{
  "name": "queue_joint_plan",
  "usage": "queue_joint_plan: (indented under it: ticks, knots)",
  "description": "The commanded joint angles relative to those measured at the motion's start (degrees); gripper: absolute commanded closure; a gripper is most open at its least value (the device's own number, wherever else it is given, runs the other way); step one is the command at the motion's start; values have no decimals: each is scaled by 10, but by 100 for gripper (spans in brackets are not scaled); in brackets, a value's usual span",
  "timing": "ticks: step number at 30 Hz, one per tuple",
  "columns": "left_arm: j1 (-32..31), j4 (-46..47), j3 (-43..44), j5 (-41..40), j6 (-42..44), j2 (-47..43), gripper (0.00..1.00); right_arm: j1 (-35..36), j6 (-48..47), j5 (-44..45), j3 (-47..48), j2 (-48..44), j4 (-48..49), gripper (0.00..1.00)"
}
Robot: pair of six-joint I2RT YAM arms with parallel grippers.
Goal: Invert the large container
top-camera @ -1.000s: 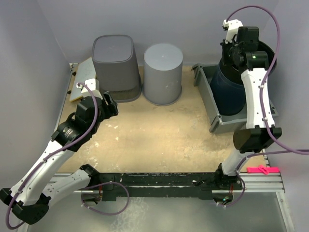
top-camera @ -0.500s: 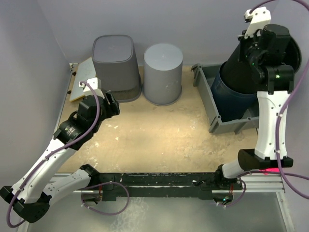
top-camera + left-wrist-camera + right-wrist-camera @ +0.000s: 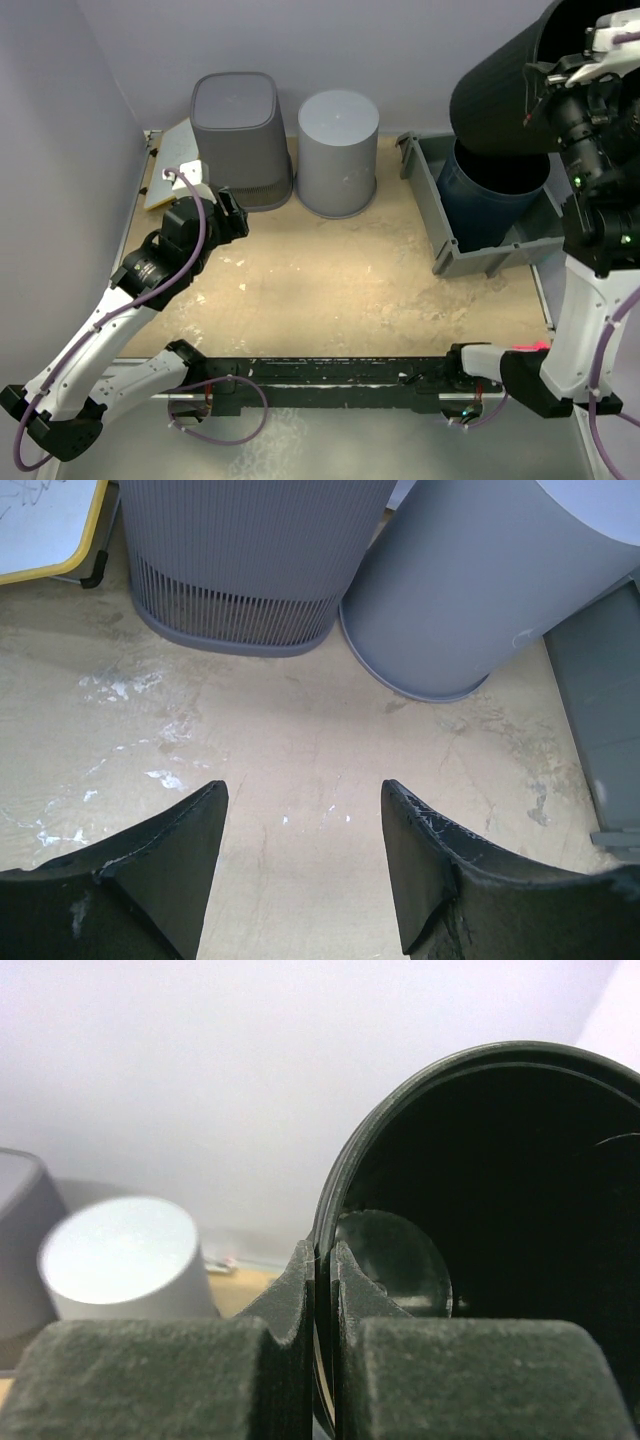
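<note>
The left gripper [image 3: 300,810] is hovering with its jaws spread over the bare table [image 3: 330,280], well left of the grey bin [image 3: 425,190]. Above that bin, clear of its walls, the right gripper [image 3: 322,1260] is clamping the large container's [image 3: 495,100] rim, one finger inside and one outside. The container is hanging tilted, round and matte black, with its mouth facing up and right.
</note>
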Motion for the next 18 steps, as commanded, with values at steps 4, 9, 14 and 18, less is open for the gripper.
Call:
queue_joint_plan:
  ticks: [4, 9, 14, 18]
  knots:
    - [3, 18, 46, 36, -24, -10, 40, 4, 123, -182, -2, -40, 143, 100]
    - [3, -11, 128, 23, -31, -10, 40, 4, 247, -292, -61, -62, 194, 100]
    - [3, -57, 206, -55, -77, -22, 42, 4, 411, -409, -257, -124, 348, 100]
    - [3, -85, 234, -80, -95, -19, 43, 11, 521, -445, -397, -179, 469, 100]
